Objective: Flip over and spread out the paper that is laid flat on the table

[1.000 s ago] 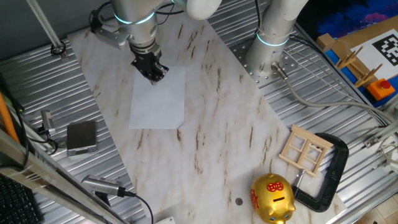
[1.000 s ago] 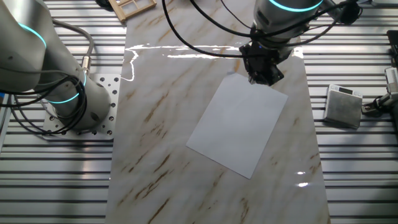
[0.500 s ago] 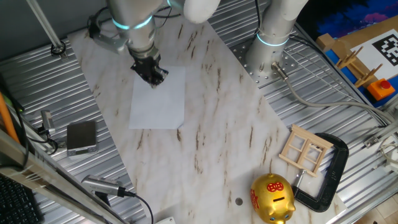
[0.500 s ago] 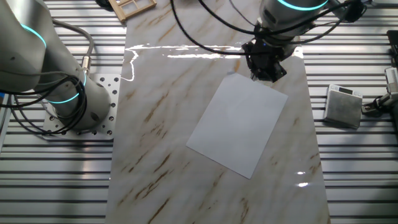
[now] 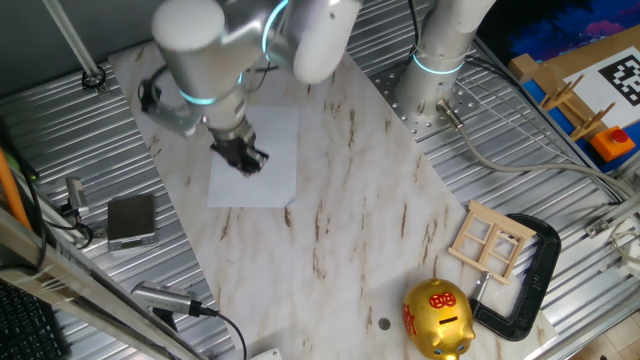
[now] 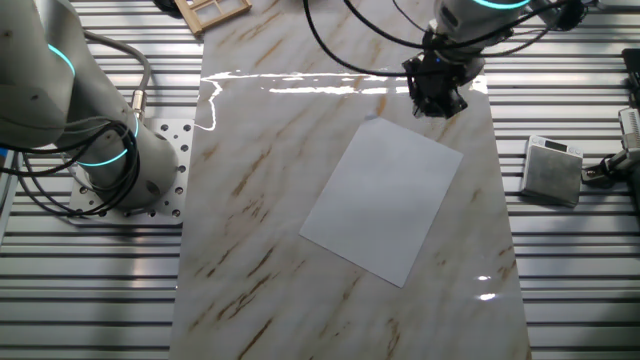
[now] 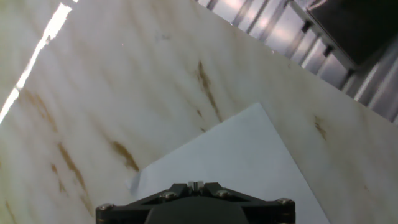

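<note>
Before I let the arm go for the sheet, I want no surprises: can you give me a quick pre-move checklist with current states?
1. The paper lies flat on the table, not yet flipped: ok.
2. The paper's edges are free of other things: ok.
3. The gripper holds nothing: ok.
4. The gripper is off the sheet, near its far corner: ok.
5. Gripper open enough for a pinch: no, it is closed.
6. The grey box sits off the slab, away from the sheet: ok.
</note>
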You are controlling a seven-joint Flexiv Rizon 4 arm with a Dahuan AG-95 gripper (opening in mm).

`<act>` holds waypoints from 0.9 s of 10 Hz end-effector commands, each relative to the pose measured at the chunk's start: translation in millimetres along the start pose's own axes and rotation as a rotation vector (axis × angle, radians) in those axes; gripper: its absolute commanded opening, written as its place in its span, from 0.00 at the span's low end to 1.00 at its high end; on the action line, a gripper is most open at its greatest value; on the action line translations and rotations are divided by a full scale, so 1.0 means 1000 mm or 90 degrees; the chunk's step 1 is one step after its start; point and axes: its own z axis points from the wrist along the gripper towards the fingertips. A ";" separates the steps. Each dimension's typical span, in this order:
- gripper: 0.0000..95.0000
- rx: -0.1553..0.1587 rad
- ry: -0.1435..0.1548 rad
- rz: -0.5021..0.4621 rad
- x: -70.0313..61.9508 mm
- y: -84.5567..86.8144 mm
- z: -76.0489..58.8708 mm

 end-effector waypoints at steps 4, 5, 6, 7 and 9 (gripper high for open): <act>0.00 0.004 0.000 0.040 -0.027 0.028 0.027; 0.00 0.005 -0.002 0.044 -0.026 0.035 0.032; 0.00 0.004 -0.002 0.044 -0.024 0.038 0.034; 0.00 0.003 -0.001 0.038 -0.022 0.039 0.035; 0.00 -0.004 -0.006 0.024 -0.022 0.039 0.035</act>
